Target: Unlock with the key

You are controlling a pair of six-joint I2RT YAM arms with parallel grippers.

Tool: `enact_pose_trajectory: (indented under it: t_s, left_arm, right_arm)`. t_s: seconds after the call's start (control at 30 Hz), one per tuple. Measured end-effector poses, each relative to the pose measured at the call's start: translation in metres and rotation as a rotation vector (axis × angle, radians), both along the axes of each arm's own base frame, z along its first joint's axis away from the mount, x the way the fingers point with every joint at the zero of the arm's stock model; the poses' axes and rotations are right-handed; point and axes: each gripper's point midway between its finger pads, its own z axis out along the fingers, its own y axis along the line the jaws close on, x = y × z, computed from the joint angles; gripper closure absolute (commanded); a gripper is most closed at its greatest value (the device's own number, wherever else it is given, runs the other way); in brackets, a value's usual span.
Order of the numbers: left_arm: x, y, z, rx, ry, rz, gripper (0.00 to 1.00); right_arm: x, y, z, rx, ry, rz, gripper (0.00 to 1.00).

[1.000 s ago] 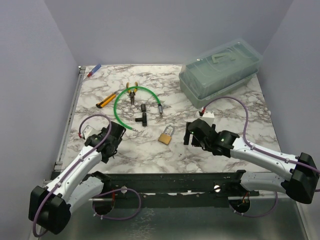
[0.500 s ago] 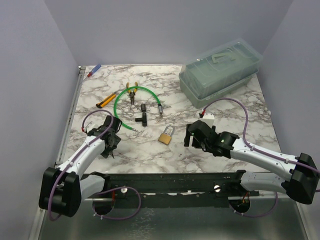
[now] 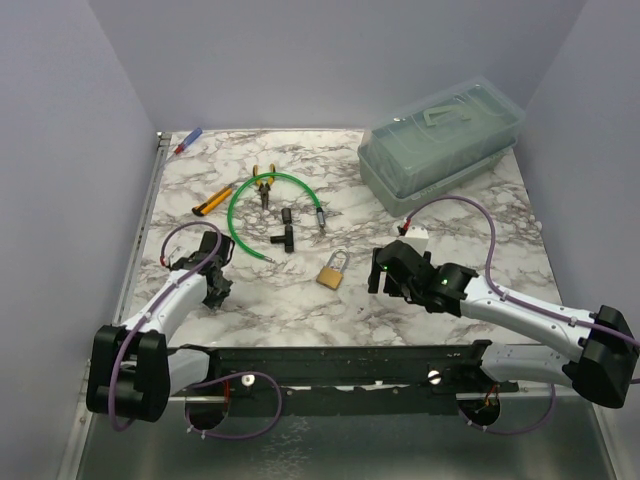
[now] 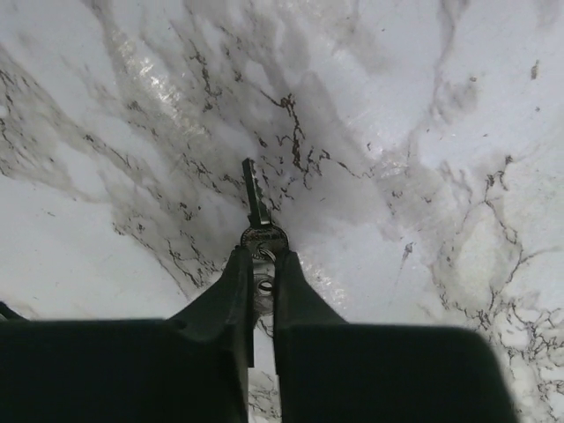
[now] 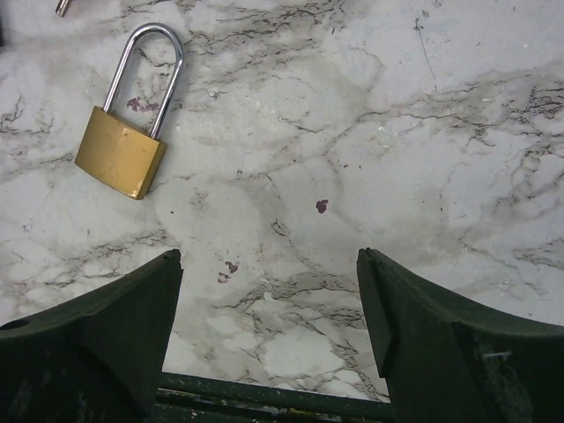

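Note:
The tiny silver key [image 4: 256, 211] lies on the marble with its round head pinched between my left gripper's [image 4: 262, 257] fingertips and its blade pointing away from me. That left gripper [image 3: 214, 290] is shut on the key, low over the table's near-left part. The small brass padlock [image 3: 333, 268] with its silver shackle lies flat mid-table; in the right wrist view the padlock [image 5: 123, 148] is at the upper left. My right gripper [image 5: 269, 264] is open with only bare marble between its fingers, just right of the padlock [image 3: 385, 272].
A green cable loop [image 3: 262, 212] with black fittings [image 3: 282, 238], small orange-handled pliers [image 3: 263, 180] and a yellow cutter [image 3: 212, 201] lie at the back left. A blue-red pen [image 3: 188, 141] sits in the far-left corner. A clear lidded box [image 3: 442, 143] stands at the back right.
My left gripper has dropped to the surface and shut on the key. The right arm has barely shifted.

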Motion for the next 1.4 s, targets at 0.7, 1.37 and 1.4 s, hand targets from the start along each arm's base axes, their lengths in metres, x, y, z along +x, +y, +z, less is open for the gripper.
enact_pose_trajectory:
  t_s: [0.7,1.37,1.4]
  left_arm:
    - [0.005,-0.133,0.021,-0.271,-0.173,-0.572,1.0]
    - [-0.02,-0.193,0.005,-0.244,-0.137,-0.881,1.0]
    - [-0.02,-0.194,0.005,-0.241,-0.139,-0.881,1.0]
  right_arm:
    - [0.002,0.002,0.001,-0.004,0.0,-0.002,0.15]
    - [0.003,0.008,-0.011,-0.017,0.037,-0.007,0.15]
    - [0.003,0.009,-0.011,-0.016,0.04,-0.005,0.15]
